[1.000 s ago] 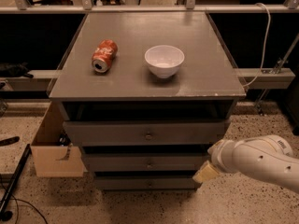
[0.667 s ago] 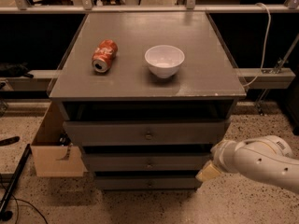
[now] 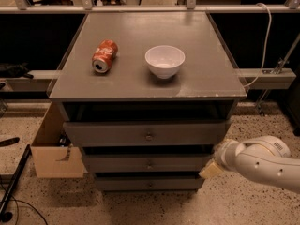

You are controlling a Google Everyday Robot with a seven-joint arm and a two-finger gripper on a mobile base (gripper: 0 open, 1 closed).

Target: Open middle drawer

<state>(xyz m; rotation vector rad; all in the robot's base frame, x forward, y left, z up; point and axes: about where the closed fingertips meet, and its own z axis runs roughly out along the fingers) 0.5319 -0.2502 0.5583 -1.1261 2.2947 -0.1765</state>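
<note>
Open brown cardboard box (image 3: 51, 146), left of grey three-drawer cabinet (image 3: 206, 64). Red soda can (image 3: 104, 56), on its side, label unreadable, and white round bowl (image 3: 164, 61), atop cabinet. Flat grey middle drawer (image 3: 117, 164), cabinet's second front down. Tan gripper (image 3: 211, 169), at cabinet's lower right; it is open.

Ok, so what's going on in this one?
A robot arm reaches in from the lower right toward a grey three-drawer cabinet. Its gripper sits by the right end of the middle drawer, away from its centre knob; the drawer looks not yet pulled out. On top, a red soda can lies beside a white bowl.
</note>
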